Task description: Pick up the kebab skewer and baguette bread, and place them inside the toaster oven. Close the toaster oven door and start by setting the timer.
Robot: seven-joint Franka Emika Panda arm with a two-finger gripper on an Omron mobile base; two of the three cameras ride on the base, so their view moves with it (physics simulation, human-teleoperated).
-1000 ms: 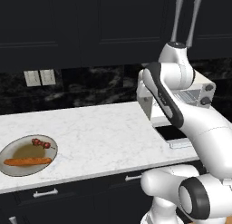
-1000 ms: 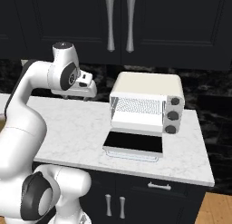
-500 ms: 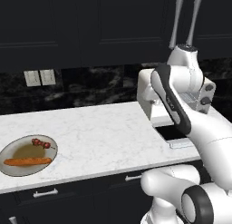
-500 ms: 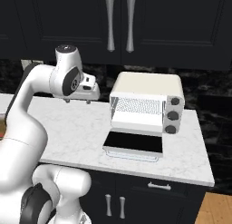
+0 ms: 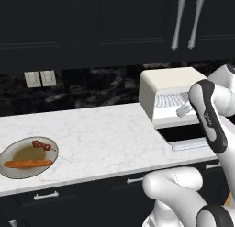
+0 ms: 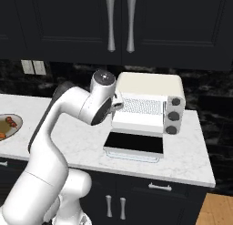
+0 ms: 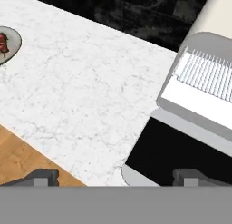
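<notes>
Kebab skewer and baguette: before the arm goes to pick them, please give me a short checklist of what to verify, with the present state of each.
1. Gripper open and empty: ok, the fingertips stand wide apart with nothing between them.
2. Door open: ok, it lies folded down flat on the counter.
3. Rack free to take food: ok, nothing lies on it.
4. Skewer and baguette on the plate: ok, they lie side by side, apart.
5. Gripper near the plate: not ok, it hangs by the oven, far from the plate.
6. Knobs settings: cannot tell, too small.
</notes>
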